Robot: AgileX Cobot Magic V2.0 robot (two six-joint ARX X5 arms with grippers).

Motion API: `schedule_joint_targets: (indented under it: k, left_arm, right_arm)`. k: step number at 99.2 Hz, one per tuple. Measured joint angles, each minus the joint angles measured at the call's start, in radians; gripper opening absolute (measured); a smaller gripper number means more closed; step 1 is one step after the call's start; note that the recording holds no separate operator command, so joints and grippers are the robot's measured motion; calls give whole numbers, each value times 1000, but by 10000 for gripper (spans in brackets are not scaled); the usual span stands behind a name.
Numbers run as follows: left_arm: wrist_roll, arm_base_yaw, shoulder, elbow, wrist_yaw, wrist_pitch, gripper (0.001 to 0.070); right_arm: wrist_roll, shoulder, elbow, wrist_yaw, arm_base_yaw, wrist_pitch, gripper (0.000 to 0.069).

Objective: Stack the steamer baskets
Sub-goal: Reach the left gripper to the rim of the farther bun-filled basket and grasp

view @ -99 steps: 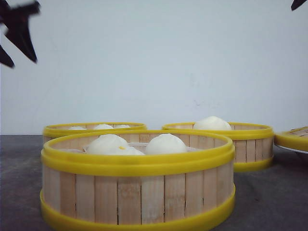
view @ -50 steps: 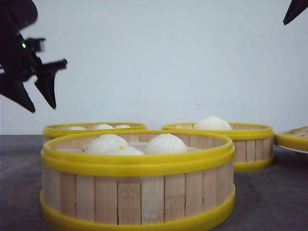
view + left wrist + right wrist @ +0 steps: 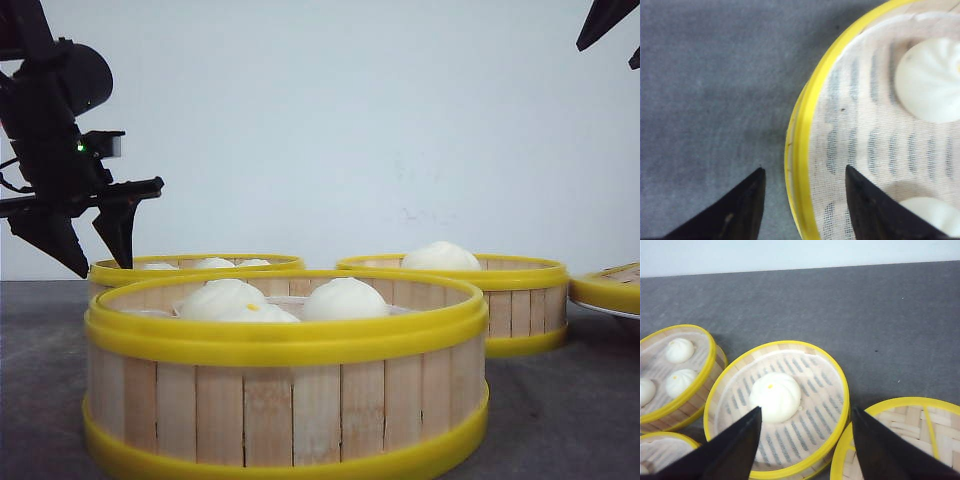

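Yellow rim of back-left steamer basket point(image 3: 799, 150) between left tool's point(image 3: 805, 200) spread fingers | ungrasped

Three unstacked steamer baskets point(image 3: 290, 375) point(image 3: 195, 266) point(image 3: 480, 295) hold buns.

Three steamer baskets are sitting on the table point(image 3: 560, 420). The nearest basket point(image 3: 288, 400) is standing in front, holding buns point(image 3: 345, 298). Behind it to the left is lying the rear left basket point(image 3: 196, 264), also holding buns; behind it to the right is standing the rear right basket point(image 3: 500, 300), with a single bun point(image 3: 440, 256) in it. The lid point(image 3: 608, 288) is lying at the far right, just beside the rear right basket. The left gripper point(image 3: 95, 262) is hanging over the left rim of the rear left basket, one finger on each side of it. The right gripper point(image 3: 805, 440) is hanging above the rear right basket.
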Motion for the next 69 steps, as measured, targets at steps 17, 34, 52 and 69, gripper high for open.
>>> schedule_joint_targets:
  k: [17, 34, 52, 69]
  left_arm:
    - [0, 0, 13, 0, -12, 1, 300]
    - [0, -3, 32, 0, -13, -7, 193]
    - [0, -9, 33, 0, -13, -8, 85]
    - [-9, -12, 33, 1, -21, -16, 31]
  right_arm:
    - [0, 0, 0, 2, 13, 0, 346]
    - [0, 0, 0, 2, 29, 0, 346]
    - [0, 0, 0, 2, 40, 0, 346]
    - [0, 0, 0, 19, 47, 0, 345]
